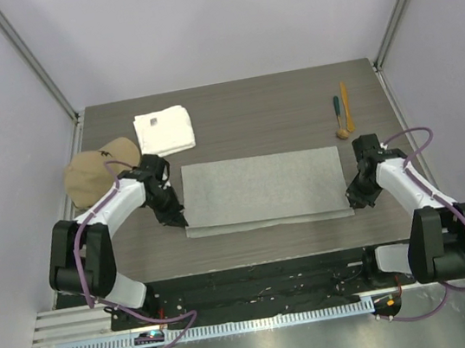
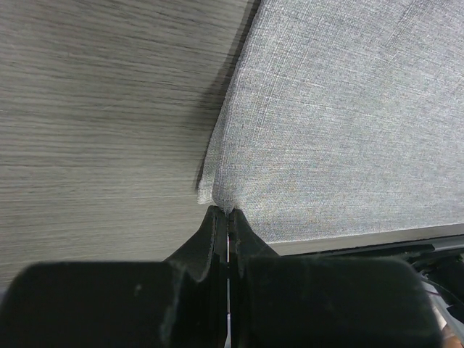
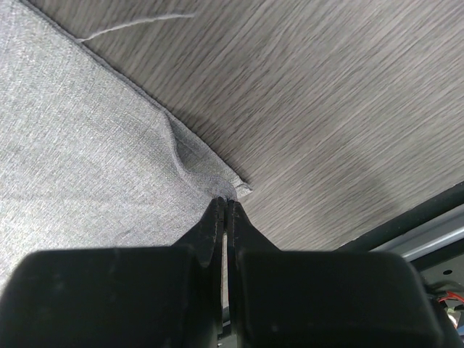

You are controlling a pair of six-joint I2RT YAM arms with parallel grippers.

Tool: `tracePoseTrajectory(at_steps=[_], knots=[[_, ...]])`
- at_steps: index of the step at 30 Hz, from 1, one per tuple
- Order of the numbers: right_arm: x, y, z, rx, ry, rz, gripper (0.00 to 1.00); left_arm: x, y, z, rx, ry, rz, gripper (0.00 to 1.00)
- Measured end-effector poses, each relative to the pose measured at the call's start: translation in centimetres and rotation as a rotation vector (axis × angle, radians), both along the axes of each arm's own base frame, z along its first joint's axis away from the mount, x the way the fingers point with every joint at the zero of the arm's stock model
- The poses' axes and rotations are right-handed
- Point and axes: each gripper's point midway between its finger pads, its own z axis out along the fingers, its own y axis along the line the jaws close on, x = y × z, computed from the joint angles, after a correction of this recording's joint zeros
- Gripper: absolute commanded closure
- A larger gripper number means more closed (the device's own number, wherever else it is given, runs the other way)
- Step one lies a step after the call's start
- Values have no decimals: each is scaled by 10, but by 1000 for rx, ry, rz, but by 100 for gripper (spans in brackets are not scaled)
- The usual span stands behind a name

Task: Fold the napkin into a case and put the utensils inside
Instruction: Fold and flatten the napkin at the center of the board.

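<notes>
The light-grey napkin [image 1: 263, 189] lies flat on the table as a wide rectangle, with a lower layer showing along its near edge. My left gripper [image 1: 174, 217] is shut on the napkin's near left corner [image 2: 214, 190]. My right gripper [image 1: 357, 196] is shut on the napkin's near right corner [image 3: 230, 187]. The utensils lie apart at the back right: a teal-handled wooden spoon with a round tan head and an orange-yellow utensil.
A thick white towel [image 1: 164, 131] lies at the back left. A tan cap [image 1: 96, 171] sits at the left edge, beside my left arm. A loose thread [image 3: 138, 25] trails from the napkin's edge. The table's near edge [image 3: 420, 217] is close to my right gripper.
</notes>
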Motion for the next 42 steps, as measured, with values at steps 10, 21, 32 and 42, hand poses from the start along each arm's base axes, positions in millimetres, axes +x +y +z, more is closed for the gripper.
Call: tracePoseTrajectory(at_steps=[10, 21, 32, 42], knots=[[-10, 0, -12, -2, 48, -35, 99, 0, -1, 0, -3, -1, -1, 100], [-9, 0, -19, -1, 43, -42, 99, -4, -1, -4, -2, 9, 0, 100], [-1, -1, -3, -6, -19, -42, 99, -5, -1, -5, -3, 16, 18, 100], [4, -2, -5, -9, -14, -38, 99, -3, -1, -5, -3, 3, 21, 100]])
